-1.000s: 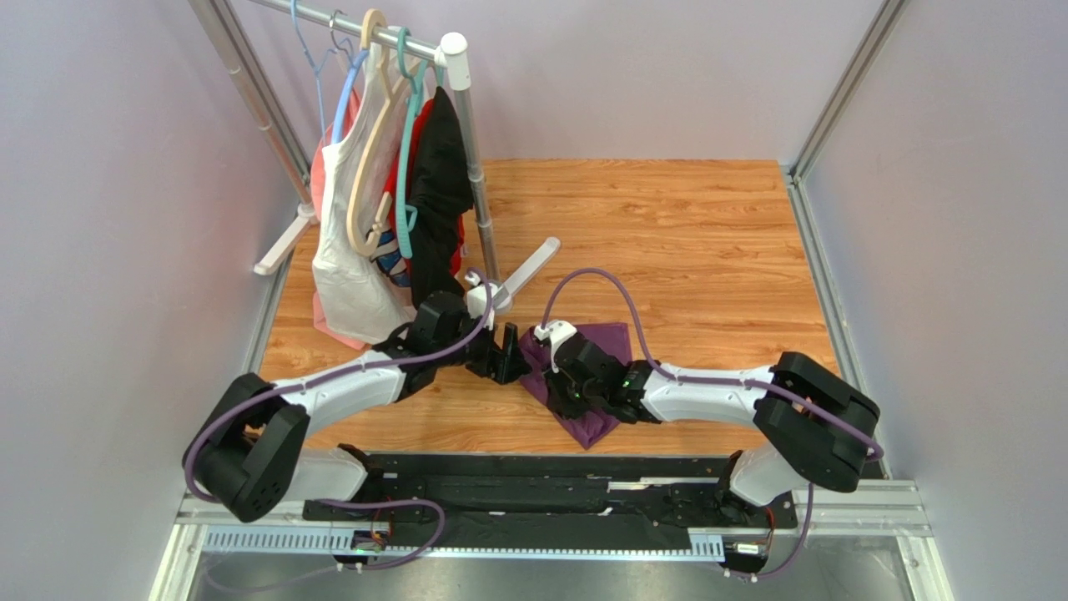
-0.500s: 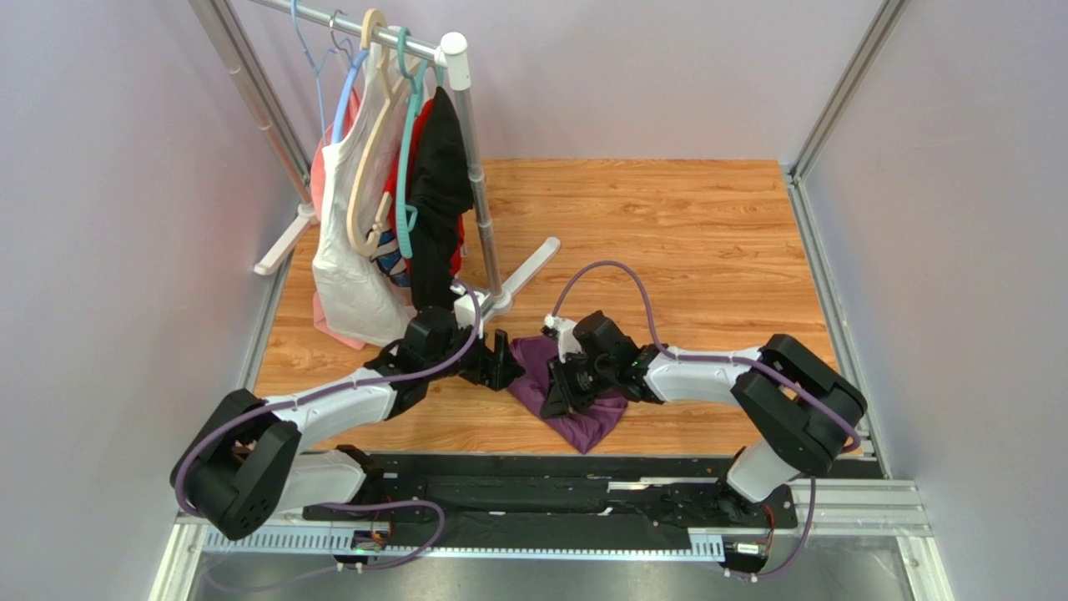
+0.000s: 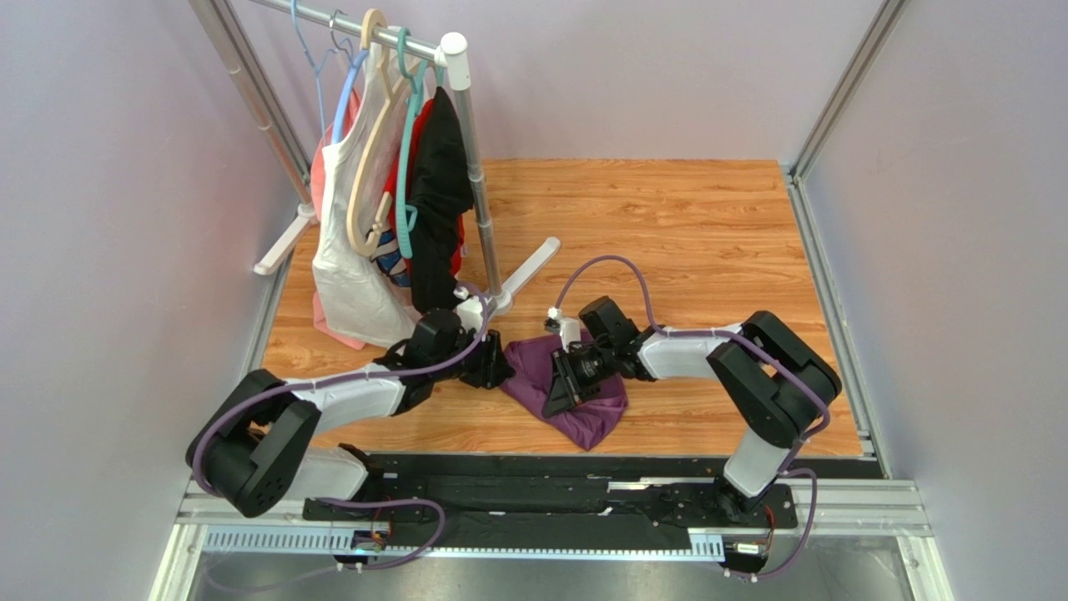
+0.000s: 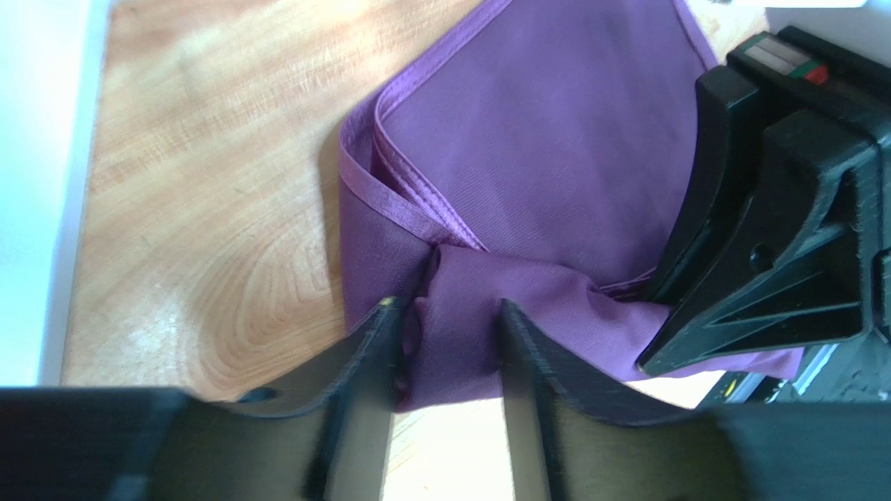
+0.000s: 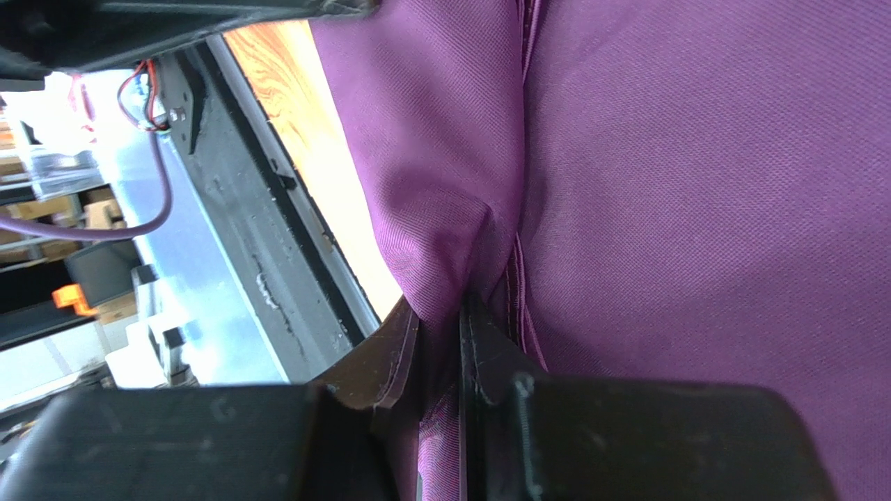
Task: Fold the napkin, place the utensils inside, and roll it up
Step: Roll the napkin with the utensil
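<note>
The purple napkin (image 3: 583, 411) lies bunched and partly rolled on the wooden table (image 3: 702, 238), near its front edge. My left gripper (image 3: 499, 364) reaches in from the left. In the left wrist view its fingers close on a thick rolled end of the napkin (image 4: 544, 136), and cloth fills the gap of the left gripper (image 4: 447, 308). My right gripper (image 3: 559, 391) is shut on a pinched fold of the napkin (image 5: 711, 157), with cloth squeezed between the tips of the right gripper (image 5: 439, 308). The right gripper (image 4: 774, 230) also shows in the left wrist view. The utensils are hidden.
A clothes rack (image 3: 458, 138) with white, red and black garments (image 3: 389, 213) on hangers stands at the back left; its white foot (image 3: 529, 268) reaches toward the napkin. A black rail (image 3: 552, 482) runs along the near edge. Walls close in both sides.
The napkin and both grippers are still in about the same place. The left jaws, wide open before, have closed in on the napkin's rolled end. The right grip is unchanged.
</note>
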